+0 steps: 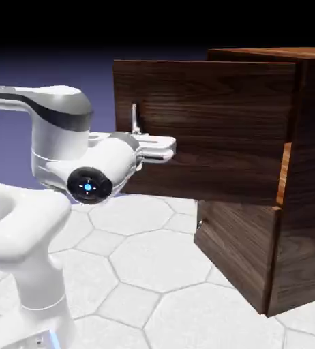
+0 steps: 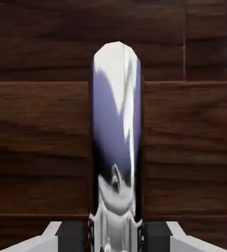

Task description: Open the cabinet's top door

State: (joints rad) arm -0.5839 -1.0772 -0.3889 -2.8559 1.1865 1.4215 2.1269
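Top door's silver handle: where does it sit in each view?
Exterior view: left of centre, upright on the door, just above the hand's fingers.
Hand view: the handle runs up the middle, its lower end between the fingertips.
Shared landmark: the door's dark wood grain.

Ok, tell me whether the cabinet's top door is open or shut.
Open: the top door stands swung out from the cabinet, and a lighter orange-brown edge shows beside it.

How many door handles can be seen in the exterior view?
2: one upright handle on the swung-out top door, one small handle at the far edge of the lower door.
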